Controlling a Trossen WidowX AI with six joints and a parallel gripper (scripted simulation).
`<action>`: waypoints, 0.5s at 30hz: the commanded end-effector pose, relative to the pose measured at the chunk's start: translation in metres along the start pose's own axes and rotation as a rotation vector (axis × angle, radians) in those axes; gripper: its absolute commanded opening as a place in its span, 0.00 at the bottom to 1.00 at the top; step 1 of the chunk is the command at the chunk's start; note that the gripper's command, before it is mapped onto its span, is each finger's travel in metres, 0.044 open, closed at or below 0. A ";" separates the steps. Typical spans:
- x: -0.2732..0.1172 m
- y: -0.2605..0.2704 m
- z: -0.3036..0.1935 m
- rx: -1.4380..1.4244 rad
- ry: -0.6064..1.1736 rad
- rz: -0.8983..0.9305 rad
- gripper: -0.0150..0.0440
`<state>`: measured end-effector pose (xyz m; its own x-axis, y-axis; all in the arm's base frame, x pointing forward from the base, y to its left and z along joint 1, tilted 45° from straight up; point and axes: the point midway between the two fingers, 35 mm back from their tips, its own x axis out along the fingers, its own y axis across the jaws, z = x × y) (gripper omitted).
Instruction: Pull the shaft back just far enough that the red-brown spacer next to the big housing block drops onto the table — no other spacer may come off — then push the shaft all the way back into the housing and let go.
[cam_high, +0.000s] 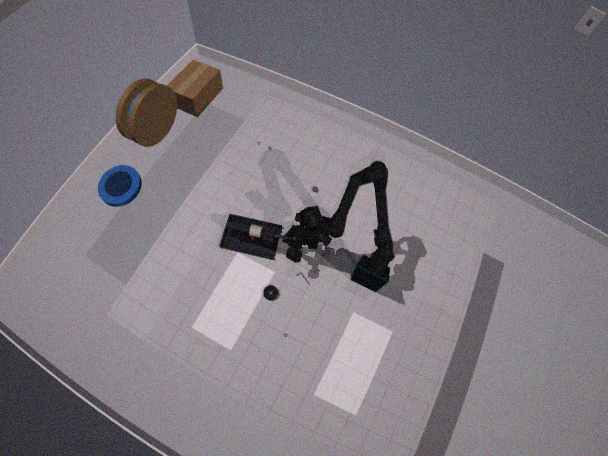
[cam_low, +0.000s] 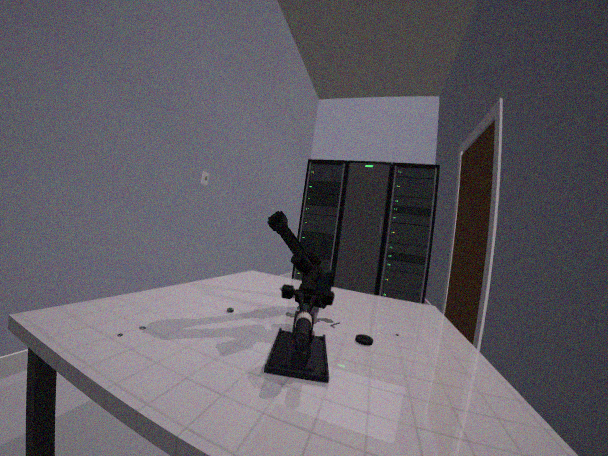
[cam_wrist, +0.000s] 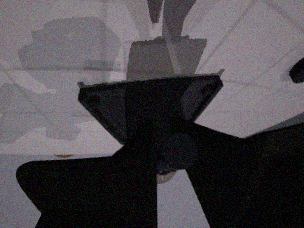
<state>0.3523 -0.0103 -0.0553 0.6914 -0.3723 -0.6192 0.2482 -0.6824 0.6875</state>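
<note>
The pincer (cam_high: 287, 239) (cam_low: 306, 306) (cam_wrist: 162, 124) is closing nearly fully, gripping what looks like the shaft (cam_high: 281, 236); beyond, a cream band (cam_high: 255, 230) (cam_low: 303, 316) is sitting above the black tray (cam_high: 230, 246) (cam_low: 281, 369), a reddish patch (cam_high: 252, 238) showing beside it; a black disc (cam_high: 273, 292) (cam_low: 364, 340) is lying on the table (cam_high: 200, 365) (cam_low: 200, 400).

tool (cam_high: 286, 239) (cam_low: 306, 303): shut in by tray (cam_high: 250, 253) (cam_low: 297, 373) ahead | black disc (cam_high: 273, 293) (cam_low: 364, 340): off to one side

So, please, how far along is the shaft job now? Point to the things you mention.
Grip looks done: the pincer (cam_high: 285, 238) (cam_low: 306, 303) (cam_wrist: 162, 124) is shut on the shaft (cam_high: 281, 236). The pincer is moving toward the tray; a reddish bit (cam_high: 252, 239) shows beside the pale spacer (cam_high: 255, 230) (cam_low: 304, 316), but whether it has dropped is unclear. Left: full push-in, release.
</note>
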 end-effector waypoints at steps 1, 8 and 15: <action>0.002 0.000 -0.004 0.002 0.009 -0.002 0.25; 0.003 0.000 -0.006 0.002 0.009 -0.002 0.25; 0.004 0.000 -0.007 0.002 0.009 -0.002 0.25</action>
<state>0.3563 -0.0096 -0.0559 0.6915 -0.3724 -0.6190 0.2480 -0.6824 0.6876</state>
